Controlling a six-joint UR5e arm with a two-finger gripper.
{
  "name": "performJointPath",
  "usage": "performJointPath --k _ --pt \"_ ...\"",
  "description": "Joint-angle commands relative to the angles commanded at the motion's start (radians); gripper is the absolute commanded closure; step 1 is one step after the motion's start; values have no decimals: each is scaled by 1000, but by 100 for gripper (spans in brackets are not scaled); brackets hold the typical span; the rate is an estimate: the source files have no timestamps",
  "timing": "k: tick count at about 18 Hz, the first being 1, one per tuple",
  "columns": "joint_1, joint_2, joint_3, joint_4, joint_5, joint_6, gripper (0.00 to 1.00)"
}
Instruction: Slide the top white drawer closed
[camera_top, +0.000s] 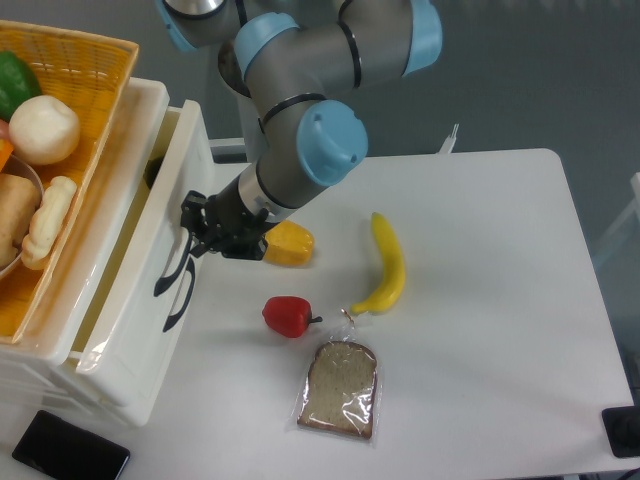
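Observation:
The top white drawer (140, 290) stands only slightly open at the left, a narrow strip of its inside showing. Its curved black handle (178, 285) sits on the front panel. My gripper (196, 232) presses against the front panel just above the handle. Its fingers are close together and hold nothing. A dark object inside the drawer barely shows at the back corner (155, 170).
A wicker basket (85, 60) of food sits on top of the drawer unit. On the table lie a yellow block (285, 243), a banana (387, 264), a red pepper (287, 315) and bagged bread (340, 388). A black phone (68, 454) lies at the front left.

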Motion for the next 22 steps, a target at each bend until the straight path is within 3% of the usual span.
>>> performJointPath --k 9,11,13,14,17,22 --pt "-6 -6 2 8 0 5 100" --pt "8 -8 3 11 6 8 86" --pt "41 -8 6 14 9 11 55" --pt "66 -6 15 14 12 6 1" --pt "132 -5 28 38 12 8 0" --pt "248 -15 31 236 41 27 0"
